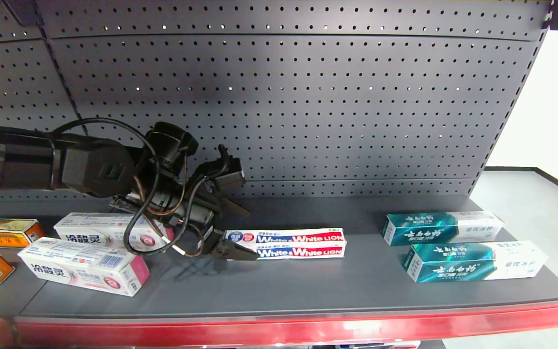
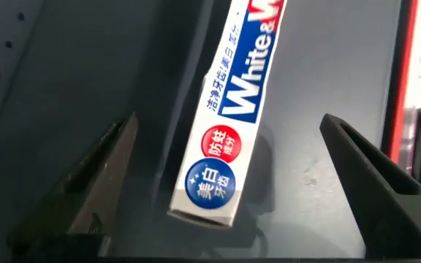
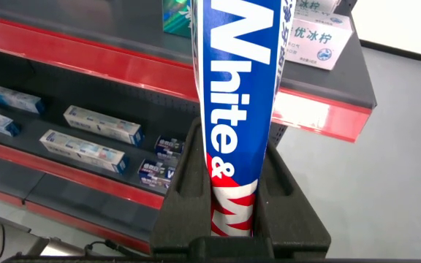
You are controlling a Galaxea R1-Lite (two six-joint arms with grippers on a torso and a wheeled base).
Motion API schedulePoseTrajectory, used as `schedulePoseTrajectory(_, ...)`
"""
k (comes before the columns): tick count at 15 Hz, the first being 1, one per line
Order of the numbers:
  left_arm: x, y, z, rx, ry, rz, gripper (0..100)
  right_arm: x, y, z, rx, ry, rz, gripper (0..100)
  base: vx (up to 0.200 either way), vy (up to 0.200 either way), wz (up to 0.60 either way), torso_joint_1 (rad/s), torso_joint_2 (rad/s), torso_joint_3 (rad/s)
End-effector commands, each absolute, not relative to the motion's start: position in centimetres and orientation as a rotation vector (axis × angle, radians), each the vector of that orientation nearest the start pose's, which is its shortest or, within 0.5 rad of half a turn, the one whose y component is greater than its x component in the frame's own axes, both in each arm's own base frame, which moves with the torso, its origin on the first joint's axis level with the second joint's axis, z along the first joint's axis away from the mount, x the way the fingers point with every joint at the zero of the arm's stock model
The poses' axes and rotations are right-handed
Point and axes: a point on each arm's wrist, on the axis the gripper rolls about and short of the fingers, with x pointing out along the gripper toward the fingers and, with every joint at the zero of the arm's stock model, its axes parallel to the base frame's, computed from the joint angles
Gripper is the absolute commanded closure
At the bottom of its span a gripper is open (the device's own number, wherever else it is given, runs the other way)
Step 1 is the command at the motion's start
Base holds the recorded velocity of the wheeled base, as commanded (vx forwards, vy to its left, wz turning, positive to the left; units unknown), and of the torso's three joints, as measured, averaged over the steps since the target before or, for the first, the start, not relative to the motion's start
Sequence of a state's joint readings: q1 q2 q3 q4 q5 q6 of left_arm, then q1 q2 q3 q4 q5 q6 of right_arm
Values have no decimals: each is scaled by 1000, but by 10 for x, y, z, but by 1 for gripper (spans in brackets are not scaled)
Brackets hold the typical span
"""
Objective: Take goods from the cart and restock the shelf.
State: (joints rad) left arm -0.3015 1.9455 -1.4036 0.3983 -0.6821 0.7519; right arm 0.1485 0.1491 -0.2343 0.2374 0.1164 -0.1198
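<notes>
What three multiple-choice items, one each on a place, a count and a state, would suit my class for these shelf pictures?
1. Where on the shelf do the green boxes lie?
A) toward its right end
B) toward its left end
C) in its middle

2. How many pink-and-white boxes lie on it?
A) one
B) two
C) four

3. The right gripper is:
A) open and empty
B) shut on nothing
C) shut on a blue-and-white box

Answers:
1 A, both green boxes lie near the right end in the head view.
2 B, two lie one behind the other toward the left.
3 C, its fingers press the box from both sides.
</notes>
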Motion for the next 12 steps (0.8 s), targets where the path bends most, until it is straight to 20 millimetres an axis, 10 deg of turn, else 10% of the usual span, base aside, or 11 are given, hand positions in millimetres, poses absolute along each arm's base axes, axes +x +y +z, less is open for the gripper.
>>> schedulePoseTrajectory(1, 341, -122, 165, 449, 584, -1218, 0, -28, -2, 118, -121, 139, 274, 100, 0, 0, 0, 0, 0, 0)
schedulePoseTrajectory(12, 355, -124, 159, 442, 527, -1287, 0, -28, -2, 113, -121, 145, 274, 100, 0, 0, 0, 0, 0, 0)
